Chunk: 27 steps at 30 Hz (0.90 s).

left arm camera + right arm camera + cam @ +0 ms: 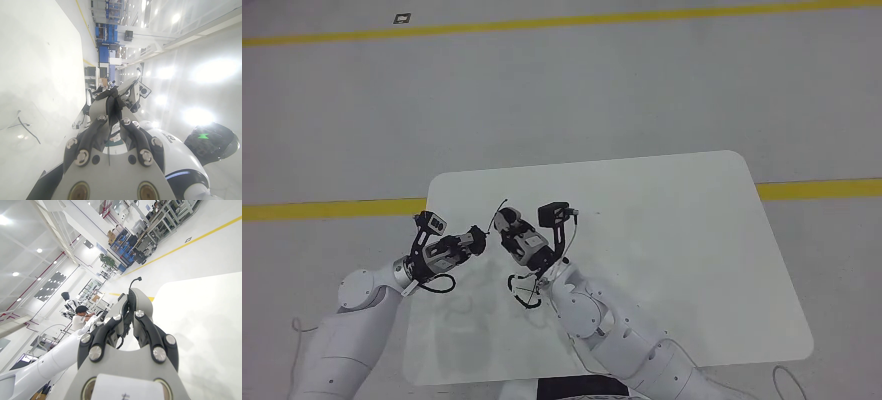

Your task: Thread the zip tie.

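Above the far left part of the table (692, 250), the left gripper (111, 96) has its fingers pressed together on the thin black strap of the zip tie (136, 280), which runs back between the fingers toward the wrist. Just beside it, tip toward tip, the right gripper (130, 294) is also clamped on the zip tie. Its dark pads meet, and a short curved end with a small square head sticks out past the fingertips. Both grippers are held up off the tabletop, and the tie lies nowhere on the surface.

The table's left edge and its far edge, with a rounded corner, are near the two grippers. To the robot's right the white top stretches wide and bare to the far rounded corner. A black cable (527, 292) loops under the right wrist, close above the table. Beyond the far edge is pale floor, crossed by a yellow line (542, 22).
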Motion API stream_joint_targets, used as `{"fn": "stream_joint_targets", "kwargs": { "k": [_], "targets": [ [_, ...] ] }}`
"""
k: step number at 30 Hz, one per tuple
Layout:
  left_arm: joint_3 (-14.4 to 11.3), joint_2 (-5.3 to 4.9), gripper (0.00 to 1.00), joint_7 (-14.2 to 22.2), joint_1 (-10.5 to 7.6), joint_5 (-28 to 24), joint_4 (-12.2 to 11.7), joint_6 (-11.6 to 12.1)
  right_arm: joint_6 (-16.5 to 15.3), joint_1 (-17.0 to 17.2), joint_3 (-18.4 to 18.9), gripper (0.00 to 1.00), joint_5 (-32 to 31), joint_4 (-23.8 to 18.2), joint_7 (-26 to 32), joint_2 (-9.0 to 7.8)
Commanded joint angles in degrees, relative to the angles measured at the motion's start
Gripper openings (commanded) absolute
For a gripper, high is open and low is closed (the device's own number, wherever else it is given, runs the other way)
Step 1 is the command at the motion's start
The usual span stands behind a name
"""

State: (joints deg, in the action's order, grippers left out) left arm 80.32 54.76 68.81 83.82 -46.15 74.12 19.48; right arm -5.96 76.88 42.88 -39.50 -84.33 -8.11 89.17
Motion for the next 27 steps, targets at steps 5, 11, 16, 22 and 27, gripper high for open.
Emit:
{"fn": "stream_joint_targets", "kwargs": {
  "k": [5, 11, 16, 22, 27],
  "targets": [
    [0.0, 0.0, 0.0, 0.0, 0.0, 0.0, 0.0, 0.0, -0.2, 0.5, 0.5, 0.0, -0.4, -0.4, -0.1, 0.01],
    [0.0, 0.0, 0.0, 0.0, 0.0, 0.0, 0.0, 0.0, -0.3, 0.8, 0.8, 0.0, -0.6, -0.6, 0.2, 0.06],
    [0.0, 0.0, 0.0, 0.0, 0.0, 0.0, 0.0, 0.0, -0.7, 0.9, 0.9, 0.0, -0.7, -0.7, 0.3, 0.14],
    [0.0, 0.0, 0.0, 0.0, 0.0, 0.0, 0.0, 0.0, -0.8, 0.9, 0.9, 0.0, -0.7, -0.5, 0.6, 0.27],
    [0.0, 0.0, 0.0, 0.0, 0.0, 0.0, 0.0, 0.0, -0.6, 0.8, 1.0, 0.0, -0.7, 0.0, 0.9, 0.42]
  ]
}}
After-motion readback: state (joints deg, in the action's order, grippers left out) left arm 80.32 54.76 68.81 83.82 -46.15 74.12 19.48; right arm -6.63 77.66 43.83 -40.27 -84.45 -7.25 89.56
